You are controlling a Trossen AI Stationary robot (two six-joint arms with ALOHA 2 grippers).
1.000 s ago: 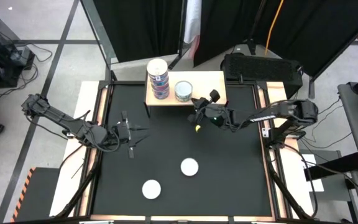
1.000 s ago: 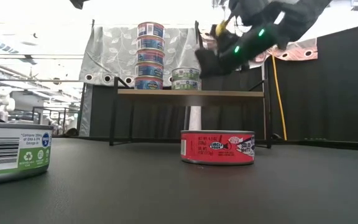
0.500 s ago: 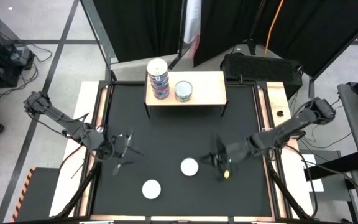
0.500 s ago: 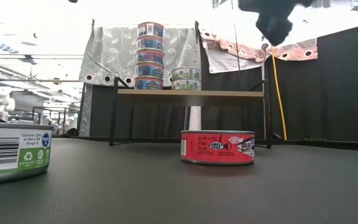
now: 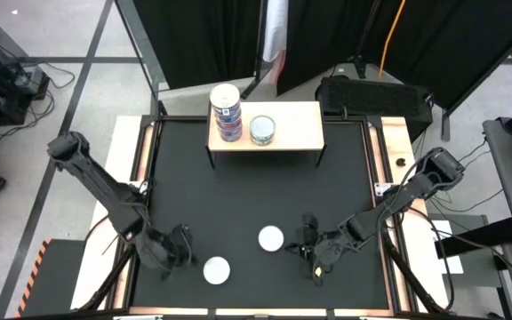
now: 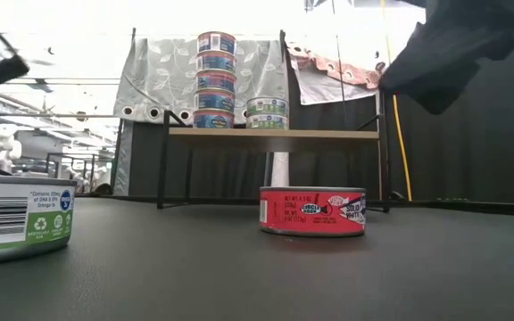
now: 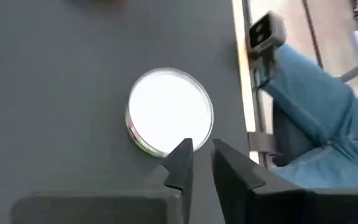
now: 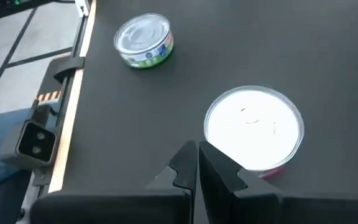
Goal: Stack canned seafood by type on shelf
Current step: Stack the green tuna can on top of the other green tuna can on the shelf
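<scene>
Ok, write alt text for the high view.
Two tins lie on the black table: the left gripper beside the green-labelled tin, the shut right gripper beside the red-labelled tin. On the shelf behind stand a tall stack and a short stack.

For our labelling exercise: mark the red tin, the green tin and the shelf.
red tin (image 6: 312, 210), low view, on its side label.
green tin (image 6: 18, 217), low view, on its side label.
shelf (image 5: 297, 125), high view, on its bare wood top.

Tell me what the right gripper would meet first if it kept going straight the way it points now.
Probably the red-labelled tin: the right gripper, fingers shut, points at its near edge in the wrist view. Height is unclear, so it might pass just over the lid.
</scene>
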